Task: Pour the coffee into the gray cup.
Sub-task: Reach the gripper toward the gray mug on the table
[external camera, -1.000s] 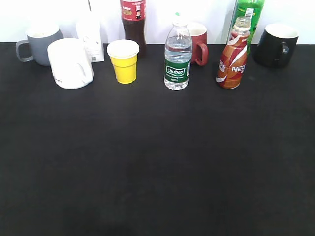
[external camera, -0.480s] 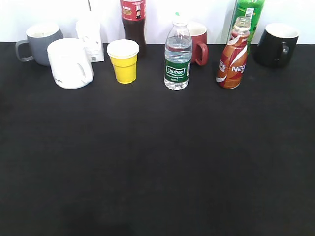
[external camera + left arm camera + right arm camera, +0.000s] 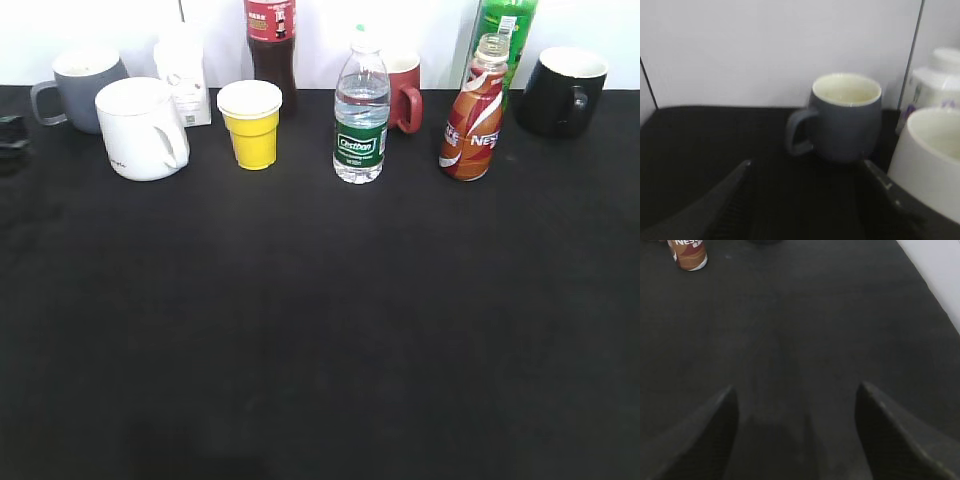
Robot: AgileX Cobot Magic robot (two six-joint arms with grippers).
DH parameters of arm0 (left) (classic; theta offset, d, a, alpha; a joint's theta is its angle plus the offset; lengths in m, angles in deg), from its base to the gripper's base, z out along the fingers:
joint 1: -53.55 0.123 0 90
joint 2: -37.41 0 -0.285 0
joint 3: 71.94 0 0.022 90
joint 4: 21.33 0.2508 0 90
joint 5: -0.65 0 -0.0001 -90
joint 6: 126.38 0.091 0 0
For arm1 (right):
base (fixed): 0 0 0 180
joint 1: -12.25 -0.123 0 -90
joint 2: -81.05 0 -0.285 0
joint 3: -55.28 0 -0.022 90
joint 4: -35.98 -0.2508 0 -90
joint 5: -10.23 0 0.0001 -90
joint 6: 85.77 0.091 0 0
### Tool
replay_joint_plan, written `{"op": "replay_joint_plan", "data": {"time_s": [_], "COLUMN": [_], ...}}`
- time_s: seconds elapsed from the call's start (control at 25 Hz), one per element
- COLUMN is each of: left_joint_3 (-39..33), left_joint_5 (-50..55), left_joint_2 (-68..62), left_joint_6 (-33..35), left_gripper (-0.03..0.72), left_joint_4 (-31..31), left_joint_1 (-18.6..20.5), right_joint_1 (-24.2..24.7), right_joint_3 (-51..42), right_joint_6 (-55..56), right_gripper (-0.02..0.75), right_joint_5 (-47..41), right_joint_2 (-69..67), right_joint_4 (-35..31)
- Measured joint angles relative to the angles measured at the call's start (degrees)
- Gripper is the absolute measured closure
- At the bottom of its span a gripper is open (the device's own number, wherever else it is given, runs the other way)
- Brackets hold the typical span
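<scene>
From my remote station: in the left wrist view the left gripper [image 3: 807, 200] stands with its jaws spread wide and nothing between them, low over the black table [image 3: 320, 330], and the gray cup [image 3: 845, 117] lies dead ahead at twelve o'clock, upright, its handle turned toward nine o'clock and its white inside empty as far as I can see. A white mug [image 3: 930, 160] crowds in at about two o'clock, just beside the cup. In the right wrist view the right gripper [image 3: 795, 435] is likewise spread and empty over bare table, and the coffee bottle [image 3: 688, 252] stands well off at about eleven o'clock, only its lower part in frame. In the exterior view the cup [image 3: 80, 88] sits at the far left of the back row, partly behind the white mug [image 3: 140, 128], while the coffee bottle [image 3: 474, 110] stands upright, uncapped, far right of centre, well apart from the cup. I judge the left arm nearer the cup and the right arm nearer the bottle, whose long axis is vertical, so a sideways grasp suits it.
</scene>
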Motion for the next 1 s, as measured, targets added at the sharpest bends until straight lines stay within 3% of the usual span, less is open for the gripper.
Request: {"op": "replay_joint_plan", "data": {"time_s": [0.24, 0.36, 0.48, 1.0], "left_joint_3": [14.9, 20.3, 23.8, 36.5], "left_joint_5": [-0.2, 0.9, 1.8, 2.4], "left_joint_2": [-13.2, -18.3, -20.7, -29.9], "left_joint_6": [0.0, 0.0, 0.0, 0.0], "left_gripper": [0.218, 0.253, 0.276, 0.323], "left_joint_4": [-0.1, -0.1, -0.1, 0.2], "left_joint_1": [0.1, 1.3, 2.8, 2.8], "right_joint_1": [0.0, 0.0, 0.0, 0.0], "right_joint_3": [0.0, 0.0, 0.0, 0.0], "right_joint_6": [0.0, 0.0, 0.0, 0.0], "right_gripper": [0.169, 0.169, 0.169, 0.169], "right_joint_5": [0.0, 0.0, 0.0, 0.0], "right_joint_2": [0.0, 0.0, 0.0, 0.0], "right_joint_4": [0.0, 0.0, 0.0, -0.4]}}
